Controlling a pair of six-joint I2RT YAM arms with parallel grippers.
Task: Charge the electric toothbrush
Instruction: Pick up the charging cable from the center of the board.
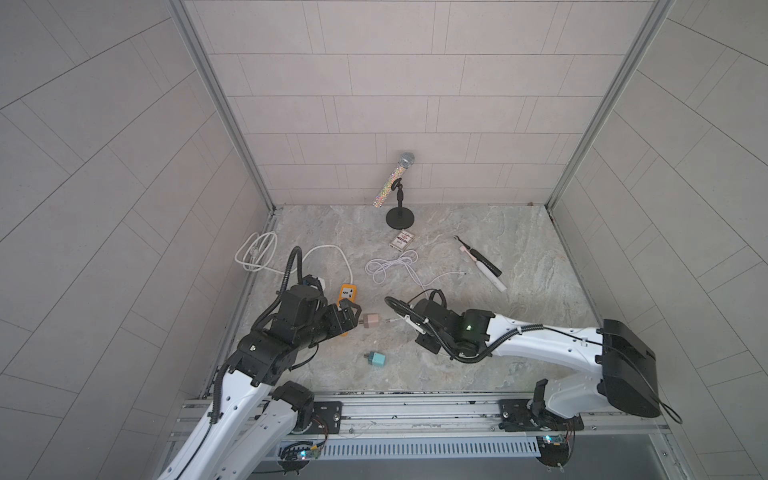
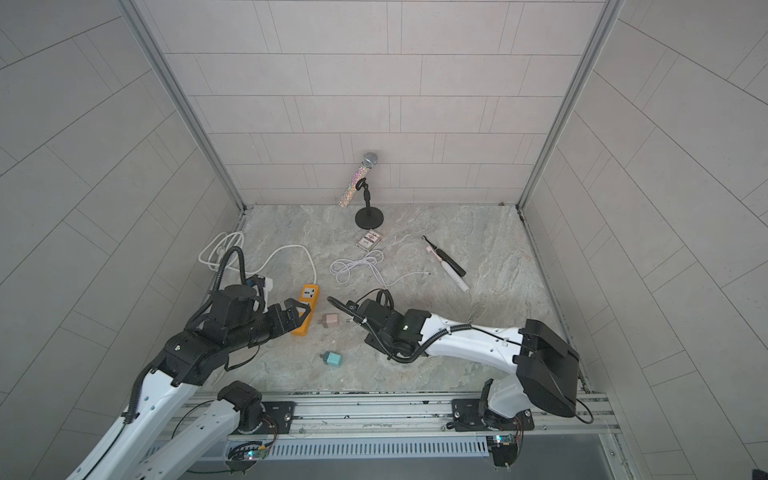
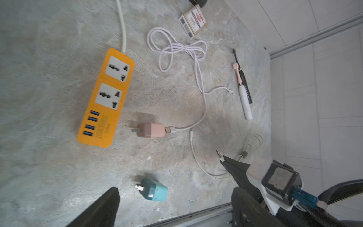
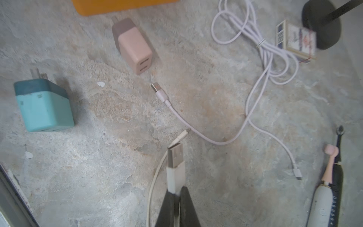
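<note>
The step in hand looks like getting the cable powered. The right tool [image 4: 177, 189] is clenched on the white cable's USB plug [image 4: 175, 157], held near the strip [image 3: 102, 137]. The left tool [image 1: 353, 320] hangs released and empty, facing the pink adapter [image 3: 151, 130], which lies just beside the strip. The toothbrush [image 3: 245, 102] lies well apart from the strip, with no cable attached. Next, the plug probably needs squaring flat to a USB port, perhaps with the left tool bracing the adapter.
</note>
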